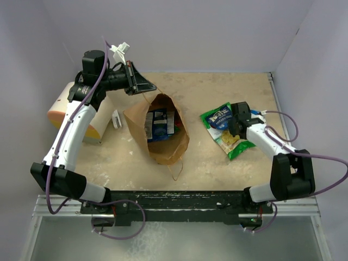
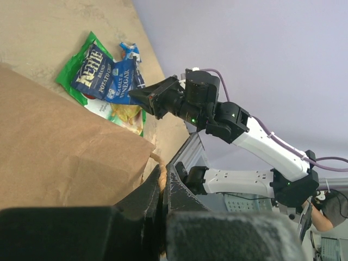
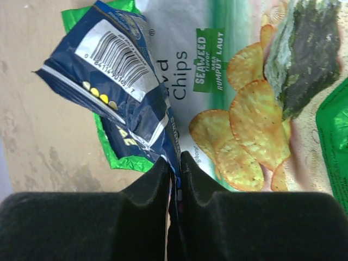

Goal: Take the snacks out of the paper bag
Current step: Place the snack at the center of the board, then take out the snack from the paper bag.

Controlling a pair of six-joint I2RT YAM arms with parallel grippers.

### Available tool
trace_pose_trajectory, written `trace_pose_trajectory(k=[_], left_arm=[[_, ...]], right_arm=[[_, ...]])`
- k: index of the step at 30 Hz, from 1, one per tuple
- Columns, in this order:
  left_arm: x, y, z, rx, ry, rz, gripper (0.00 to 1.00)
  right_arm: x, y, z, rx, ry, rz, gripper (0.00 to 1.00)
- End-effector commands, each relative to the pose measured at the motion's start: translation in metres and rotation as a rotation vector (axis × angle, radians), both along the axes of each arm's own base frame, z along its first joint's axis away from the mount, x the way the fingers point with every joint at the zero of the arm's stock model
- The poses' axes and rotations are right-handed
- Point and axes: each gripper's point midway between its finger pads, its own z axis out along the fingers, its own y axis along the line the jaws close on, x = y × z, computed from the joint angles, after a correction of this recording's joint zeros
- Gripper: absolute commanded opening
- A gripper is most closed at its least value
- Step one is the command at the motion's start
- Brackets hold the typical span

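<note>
The brown paper bag (image 1: 164,145) lies mid-table with its mouth held up, and several snacks (image 1: 159,124) show inside it. My left gripper (image 1: 142,86) is shut on the bag's twisted handle (image 2: 157,165) at the far rim. To the right, a green-white chips packet (image 1: 232,144) lies flat on the table. A dark blue packet (image 3: 117,70) rests across it. My right gripper (image 3: 175,163) is shut on that blue packet's lower edge, the foil pinched between the black fingers. In the left wrist view both packets (image 2: 106,76) lie beyond the bag wall (image 2: 54,157).
A cream cylinder with an orange end (image 1: 68,109) sits at the left behind my left arm. Beside it, next to the bag, stands a small white block (image 1: 116,119). The bag's loose second handle (image 1: 176,171) trails toward the near edge. White walls close the back and sides.
</note>
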Motion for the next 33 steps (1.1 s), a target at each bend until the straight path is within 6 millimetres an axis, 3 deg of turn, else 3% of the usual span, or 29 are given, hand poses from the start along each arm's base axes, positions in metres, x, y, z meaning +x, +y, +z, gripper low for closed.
trace_pose_trajectory(k=[1,8,12,15,18,22,27,30,33], left_arm=[[-0.002,0.003,0.026,-0.026,-0.103,-0.009,0.00],[-0.005,0.001,0.025,-0.033,-0.100,-0.018,0.00],[-0.008,-0.001,0.025,-0.033,-0.100,-0.026,0.00],[-0.008,-0.001,0.025,-0.032,-0.104,-0.027,0.00],[-0.008,-0.002,0.025,-0.032,-0.105,-0.028,0.00],[-0.008,-0.003,0.026,-0.034,-0.107,-0.031,0.00],[-0.008,-0.003,0.027,-0.035,-0.110,-0.030,0.00],[-0.009,-0.003,0.028,-0.036,-0.111,-0.029,0.00],[-0.009,-0.002,0.028,-0.036,-0.113,-0.026,0.00]], right_arm=[[-0.021,-0.003,-0.017,0.003,0.085,-0.042,0.16],[-0.065,-0.004,-0.035,0.037,0.179,-0.049,0.23],[-0.094,-0.002,-0.043,0.057,0.236,-0.010,0.38],[-0.106,-0.006,-0.031,0.030,0.212,0.035,0.58],[-0.104,-0.021,0.001,-0.071,0.110,0.082,0.77],[-0.078,-0.018,0.056,-0.246,-0.103,0.347,0.85],[-0.045,0.038,0.129,-0.465,-0.495,0.896,0.90],[-0.052,0.081,0.162,-0.571,-0.708,1.251,0.88],[-0.069,0.115,0.195,-0.645,-0.926,1.478,0.85]])
